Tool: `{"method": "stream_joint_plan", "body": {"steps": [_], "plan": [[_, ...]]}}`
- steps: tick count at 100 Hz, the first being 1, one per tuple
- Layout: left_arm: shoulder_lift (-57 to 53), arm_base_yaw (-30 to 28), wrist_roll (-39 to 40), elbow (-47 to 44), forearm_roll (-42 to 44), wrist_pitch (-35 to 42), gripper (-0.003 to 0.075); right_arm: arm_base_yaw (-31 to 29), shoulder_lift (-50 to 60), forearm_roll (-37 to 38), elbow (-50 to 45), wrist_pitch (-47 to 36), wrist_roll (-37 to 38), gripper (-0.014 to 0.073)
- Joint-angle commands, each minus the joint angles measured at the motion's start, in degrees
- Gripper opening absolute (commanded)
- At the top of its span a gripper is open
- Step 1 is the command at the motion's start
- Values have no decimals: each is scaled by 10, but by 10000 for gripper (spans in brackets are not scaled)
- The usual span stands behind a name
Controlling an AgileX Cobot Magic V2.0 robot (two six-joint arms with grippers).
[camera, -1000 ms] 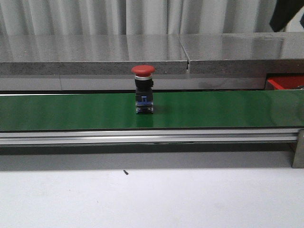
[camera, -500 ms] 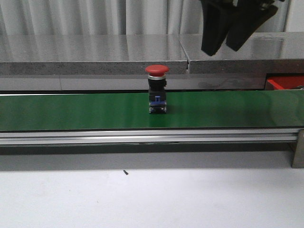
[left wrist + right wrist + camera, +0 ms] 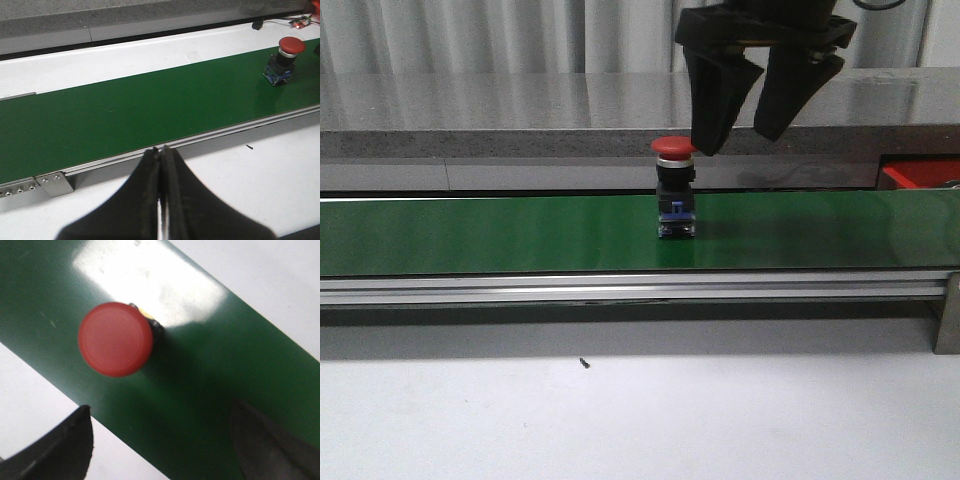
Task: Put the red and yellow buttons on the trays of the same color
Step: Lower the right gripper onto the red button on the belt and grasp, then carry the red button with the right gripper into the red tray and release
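Front view: a red button [image 3: 674, 148], a mushroom-capped switch on a black and blue body, stands upright on the green belt [image 3: 500, 232], slightly right of the frame's centre. The right gripper [image 3: 739, 134] hangs in the upper right of centre, its two black fingers [image 3: 717, 95] spread apart; the nearer fingertip sits just beside and above the red cap, and contact cannot be judged from this view. A sliver of the red tray [image 3: 920, 175] shows at the right edge of the frame, behind the belt and well apart from the button.

Left wrist view: the left gripper [image 3: 161, 150] occupies the lower centre of the frame, its fingers pressed together with nothing between them, over the white table [image 3: 260, 175] near the belt's metal rail [image 3: 125, 157]. The button appears at the upper right, far from this gripper.

Right wrist view: the red cap fills the upper left of centre, seen from above on the belt; the two open fingertips show at the lower corners, neither touching it.
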State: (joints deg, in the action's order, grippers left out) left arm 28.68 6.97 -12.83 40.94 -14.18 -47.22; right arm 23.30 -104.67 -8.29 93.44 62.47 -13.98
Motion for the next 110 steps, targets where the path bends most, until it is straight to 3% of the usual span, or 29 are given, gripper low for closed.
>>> {"method": "stream_joint_plan", "body": {"steps": [1, 19, 65, 110], "plan": [[3, 4, 1, 15, -8, 41, -19, 0, 11, -25, 28, -11, -31, 563], [3, 4, 1, 15, -8, 41, -19, 0, -12, -63, 35, -38, -57, 531], [3, 4, 1, 15, -8, 41, -19, -3, -28, -60, 35, -83, -56, 218], [3, 4, 1, 15, -8, 41, -19, -78, 47, 20, 32, -70, 40, 208]]}}
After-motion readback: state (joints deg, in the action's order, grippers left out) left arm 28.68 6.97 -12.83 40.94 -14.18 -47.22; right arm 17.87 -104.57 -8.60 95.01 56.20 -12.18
